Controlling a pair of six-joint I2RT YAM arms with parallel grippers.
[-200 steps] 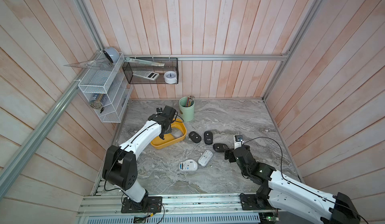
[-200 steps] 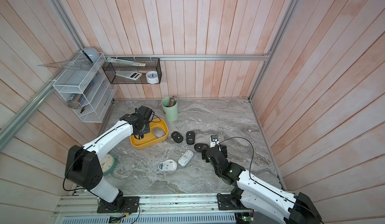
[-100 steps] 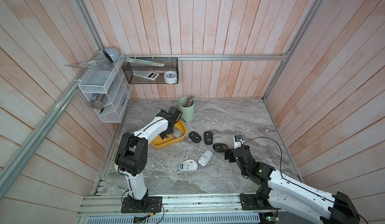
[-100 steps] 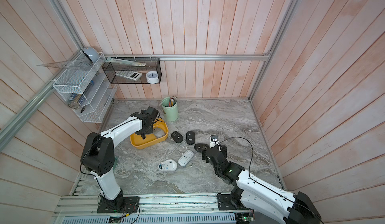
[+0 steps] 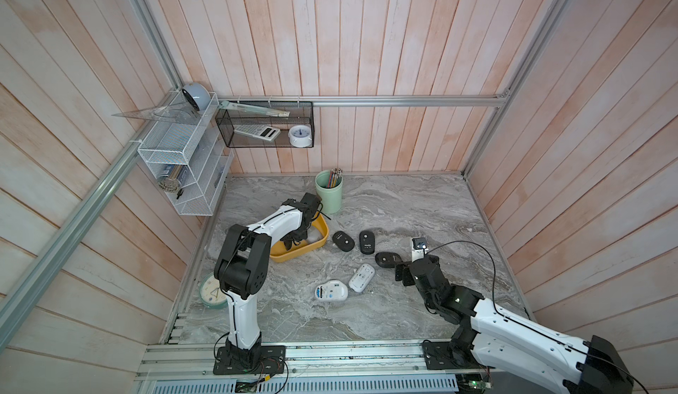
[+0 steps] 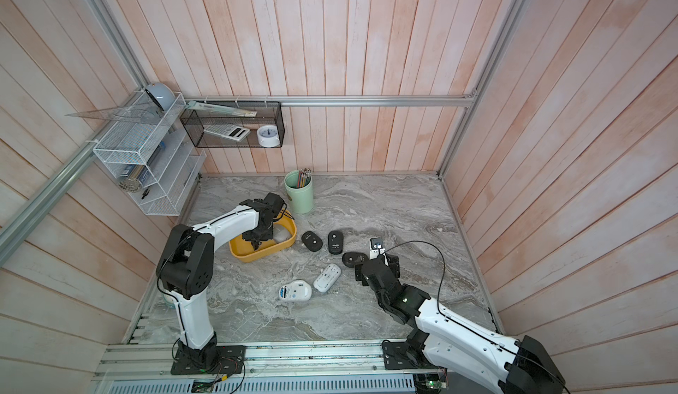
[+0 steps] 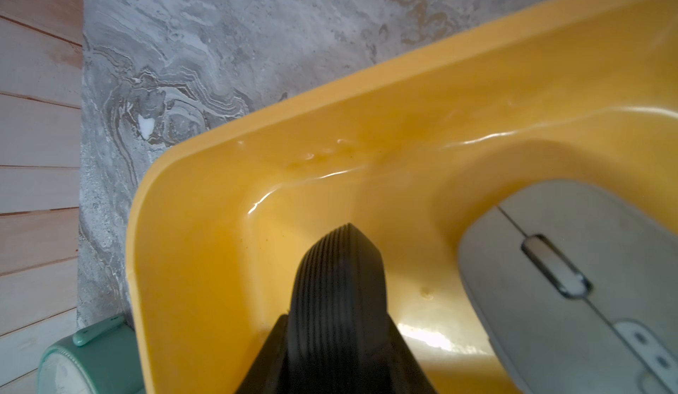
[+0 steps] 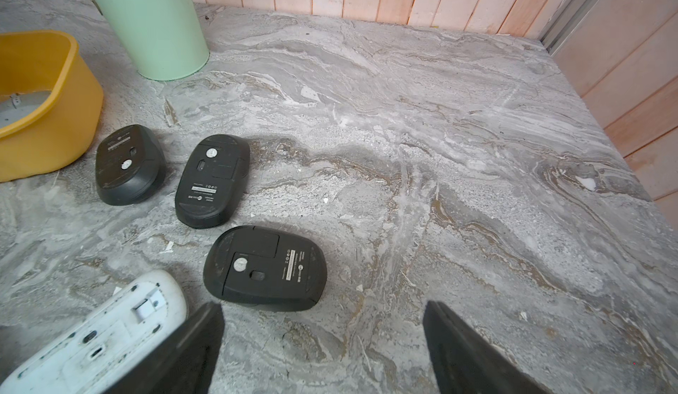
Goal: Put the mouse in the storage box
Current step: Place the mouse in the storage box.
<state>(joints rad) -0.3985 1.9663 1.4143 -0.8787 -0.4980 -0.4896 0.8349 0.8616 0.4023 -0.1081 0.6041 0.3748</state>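
Grey marble tabletop [image 5: 403, 208]: 5 mice remain outside the box. Your left arm [image 5: 275, 223]: the elbow has swung upright within the last second, while the wrist has moved down. Shallow yellow plastic storage box [image 5: 293, 256]: 1 flat grey mouse [image 7: 568, 274] lies inside, delivered. Left gripper [image 7: 339, 249] sits beside it, jaws together, empty. Right gripper [image 8: 323, 307] is spread wide, empty, near the oval black mouse [image 8: 265, 267], probably your next pick.

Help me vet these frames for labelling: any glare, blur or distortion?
Left wrist view: glare streaks on the storage box wall, grey mouse soft. Right wrist view: black mice sharp, right gripper soft at frame edge. Both top views: even light, wide-angle splay of wall planks.
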